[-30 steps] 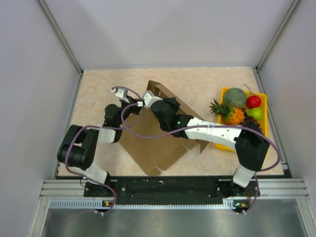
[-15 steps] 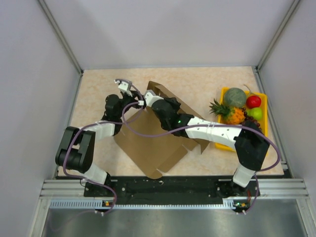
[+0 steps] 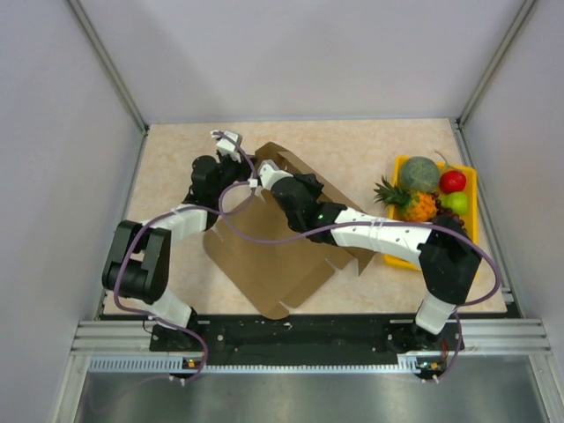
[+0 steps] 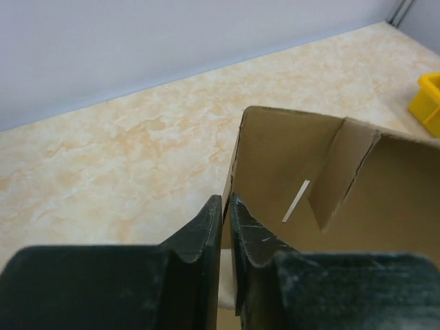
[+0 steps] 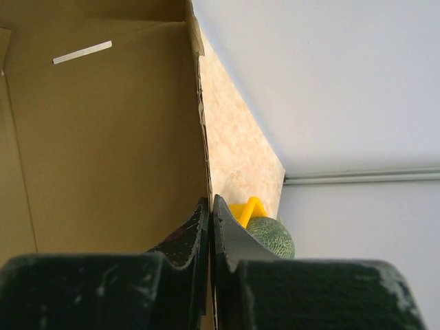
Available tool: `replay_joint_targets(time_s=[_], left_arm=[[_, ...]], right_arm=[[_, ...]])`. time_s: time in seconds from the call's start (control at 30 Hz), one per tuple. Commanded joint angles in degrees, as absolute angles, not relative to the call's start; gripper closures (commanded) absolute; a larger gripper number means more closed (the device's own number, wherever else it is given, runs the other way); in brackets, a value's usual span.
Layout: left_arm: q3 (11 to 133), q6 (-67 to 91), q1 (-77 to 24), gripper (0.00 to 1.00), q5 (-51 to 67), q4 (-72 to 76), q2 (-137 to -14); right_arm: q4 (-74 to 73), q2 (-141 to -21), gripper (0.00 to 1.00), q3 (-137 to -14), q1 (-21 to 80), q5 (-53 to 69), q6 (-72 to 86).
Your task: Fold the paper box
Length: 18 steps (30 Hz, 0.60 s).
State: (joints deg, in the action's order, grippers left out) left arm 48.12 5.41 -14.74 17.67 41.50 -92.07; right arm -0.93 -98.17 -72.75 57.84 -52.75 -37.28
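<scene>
raised wall edge of paper box was pinched by l gripper, jaws nearly together; another edge was clamped by r gripper.

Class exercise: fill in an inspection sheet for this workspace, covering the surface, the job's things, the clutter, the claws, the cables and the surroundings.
Surface: beige marbled table.
Job's things: paper box, brown cardboard, mostly lying flat, with panels raised at its far end.
Clutter: yellow tray at the right, holding a pineapple, a melon and smaller fruit.
Claws: left claw appears pinched on a raised panel's edge; right claw shut on a panel edge.
Cables: purple cable loops across the cardboard.
Surroundings: pale walls on three sides; metal rail at the near edge.
</scene>
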Motion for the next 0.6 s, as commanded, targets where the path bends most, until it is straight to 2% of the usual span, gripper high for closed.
replay_joint_targets(time_s=[0.0, 0.03, 0.07, 0.3, 0.57], left_arm=[[47.65, 3.08, -15.21, 0.90, 16.44, 39.46, -89.74], [47.03, 2.99, -15.29, 0.93, 16.35, 39.46, -89.04], [46.41, 2.81, -15.29, 1.00, 16.26, 39.46, -88.08], [45.08, 9.73, -15.21, 1.00, 19.77, 36.31, -82.80], [46.85, 20.29, -15.21, 1.00, 22.42, 32.52, -83.58]], right_arm=[[0.09, -98.26, 1.00, -73.04, 58.27, -50.45, -36.91], [0.09, -98.26, 1.00, -73.12, 58.10, -50.36, -37.09], [0.09, -98.17, 1.00, -73.12, 58.10, -50.36, -37.26], [0.18, -98.09, 1.00, -72.86, 57.92, -50.01, -38.76], [-1.65, -98.61, 1.00, -74.35, 57.92, -49.48, -37.97]])
